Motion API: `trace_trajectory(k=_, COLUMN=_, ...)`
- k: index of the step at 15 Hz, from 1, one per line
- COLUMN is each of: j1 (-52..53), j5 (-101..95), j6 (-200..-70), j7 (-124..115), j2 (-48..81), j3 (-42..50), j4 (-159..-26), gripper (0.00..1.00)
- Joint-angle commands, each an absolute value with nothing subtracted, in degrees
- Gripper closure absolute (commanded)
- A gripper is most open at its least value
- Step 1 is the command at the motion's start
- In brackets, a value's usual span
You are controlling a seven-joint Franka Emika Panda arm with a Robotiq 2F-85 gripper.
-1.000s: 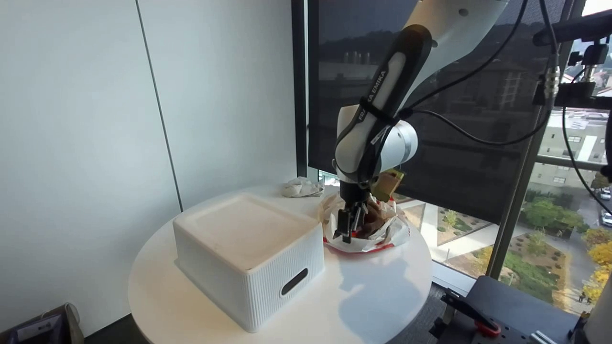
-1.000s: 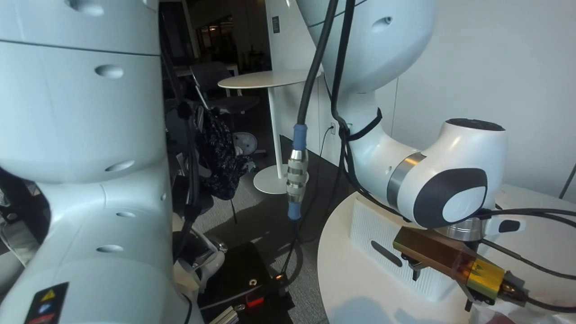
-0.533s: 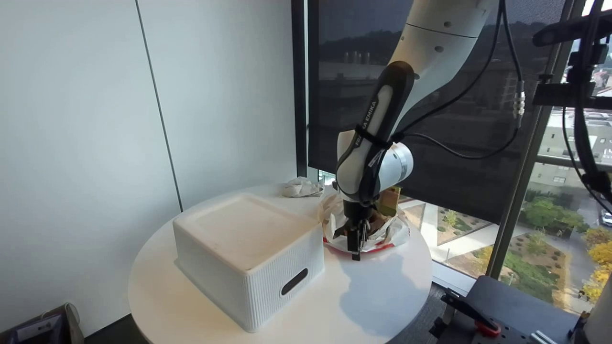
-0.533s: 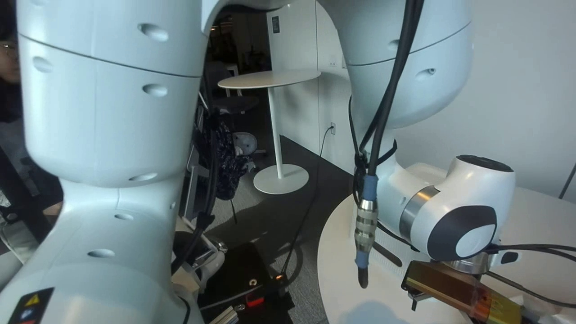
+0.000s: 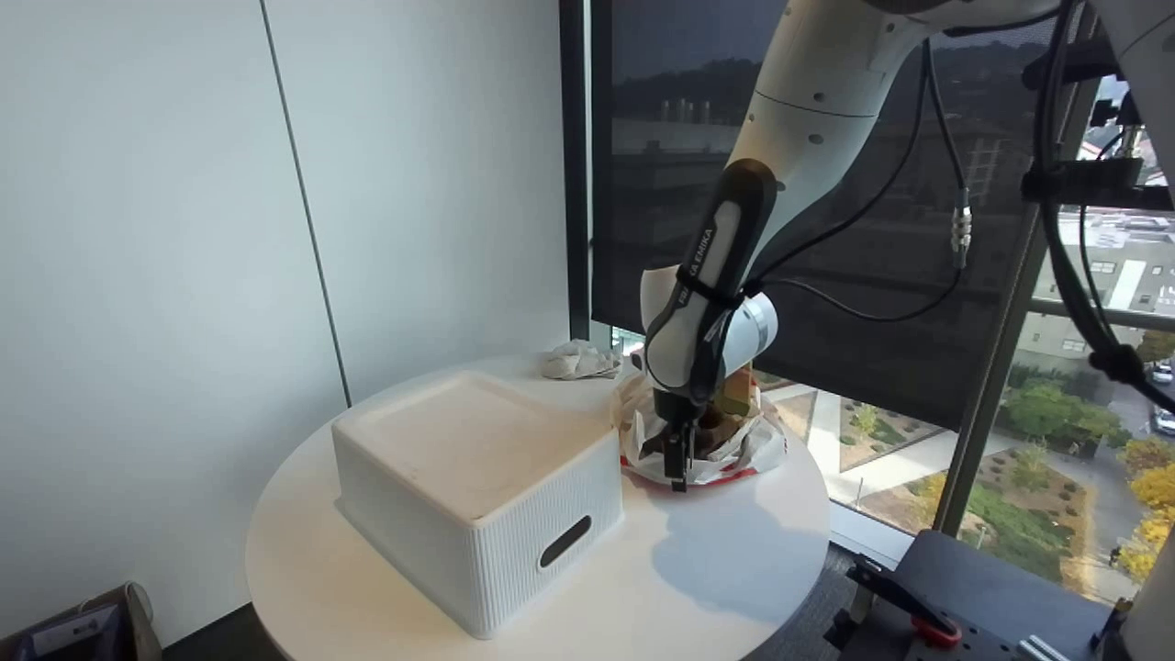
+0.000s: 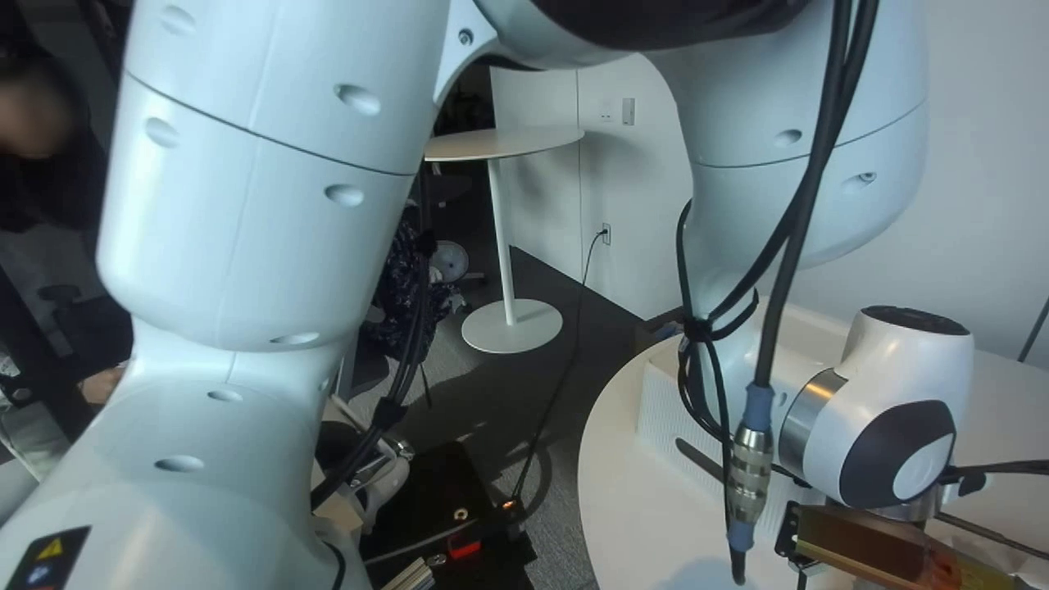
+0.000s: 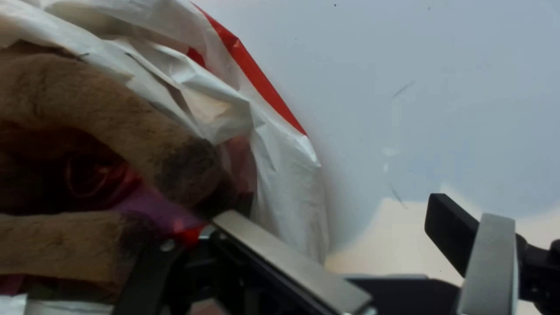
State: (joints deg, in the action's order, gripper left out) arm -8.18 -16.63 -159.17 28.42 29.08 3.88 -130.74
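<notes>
Wrist view: one gripper (image 7: 389,264), two fingers (image 7: 490,258) spread wide, beside one plastic bag (image 7: 288,188) with two brown fuzzy parts (image 7: 96,100) showing; one white box (image 5: 477,487) stands near.

The gripper (image 5: 678,479) hangs in front of a crumpled bag (image 5: 760,445), near a ribbed box (image 5: 477,473) on a round table (image 5: 606,597).
</notes>
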Motion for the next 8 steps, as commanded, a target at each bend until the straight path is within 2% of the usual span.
trace_trajectory(k=1, j1=-8.76, j5=-19.13, j6=-160.10, j7=28.69, j2=32.28, j3=4.53, j4=-127.63, gripper=0.00)
trace_trajectory(k=8, j1=-9.46, j5=-19.33, j6=-160.63, j7=28.85, j2=36.96, j3=4.38, j4=-124.81, gripper=0.00)
